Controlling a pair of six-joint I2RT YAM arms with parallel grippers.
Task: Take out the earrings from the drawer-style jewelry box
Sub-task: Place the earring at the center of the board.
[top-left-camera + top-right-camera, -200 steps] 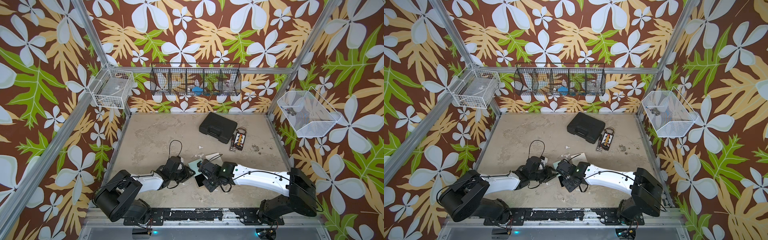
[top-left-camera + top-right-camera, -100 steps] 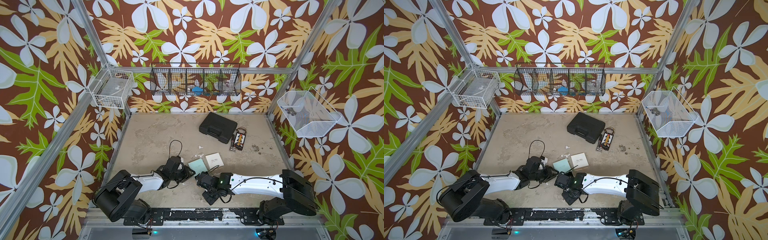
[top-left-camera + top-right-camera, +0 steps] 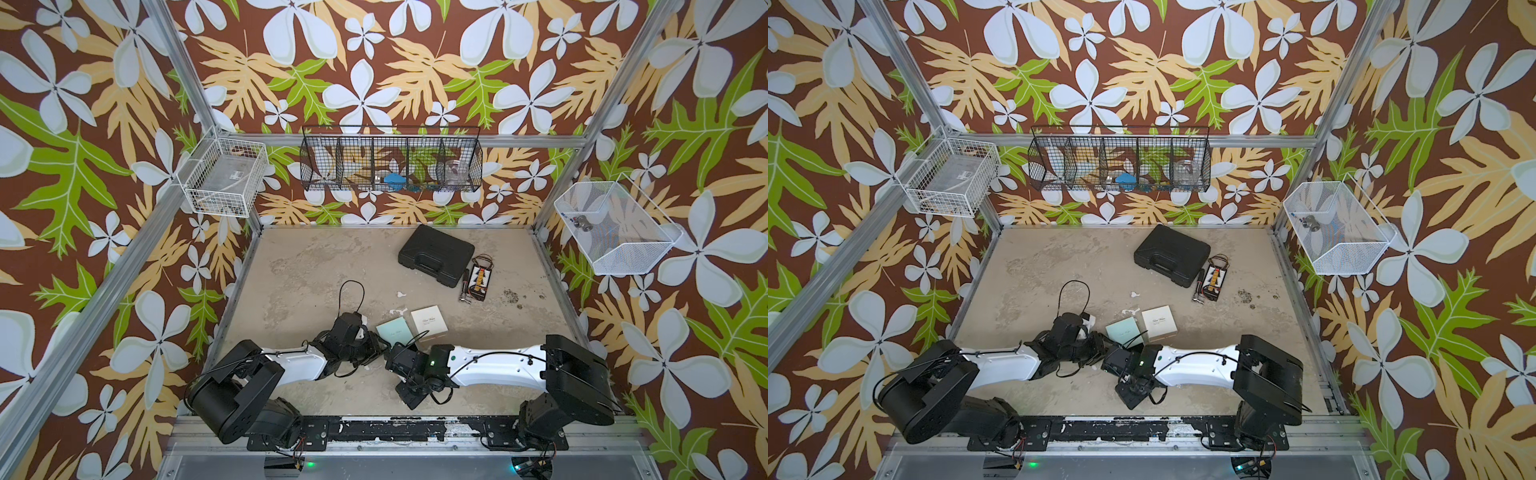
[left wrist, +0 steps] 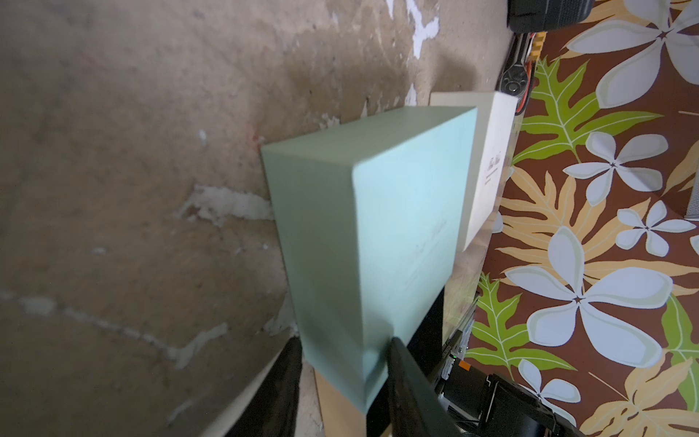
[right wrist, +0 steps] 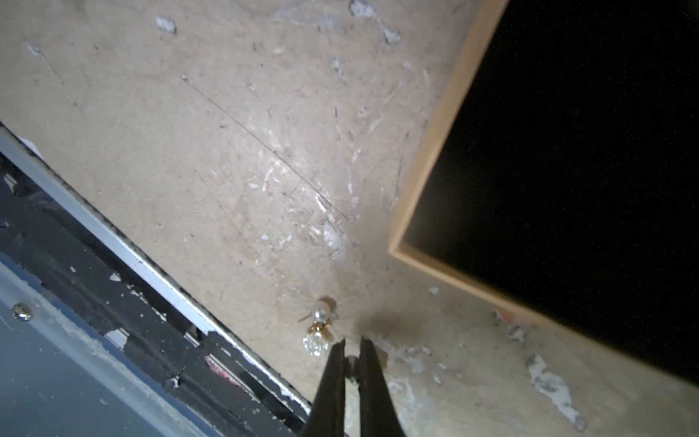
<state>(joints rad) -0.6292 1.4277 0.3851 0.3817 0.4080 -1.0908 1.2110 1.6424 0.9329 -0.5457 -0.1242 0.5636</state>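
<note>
Earring [image 5: 319, 329] on bare table [image 5: 189, 132] near front rail [image 5: 132, 261], just beside tips of right claw [image 5: 351, 348], pinched closed, now drawn back from over white box [image 3: 429, 323]. Beyond, open black-lined drawer [image 5: 427, 189]. Farther, left claw [image 4: 346, 340] still clamping mint box [image 4: 378, 227].

Both top views are evenly bright and sharp under soft, diffuse light – the arms [image 3: 299, 365] cast only faint shadows on the table [image 3: 316, 266]. The left wrist view is soft throughout, the mint box [image 4: 378, 234] blurring most at its near end. The right wrist view leaves the drawer [image 5: 567, 170] lining black – its rim bows, table scratches [image 5: 295, 178] glare.
</note>
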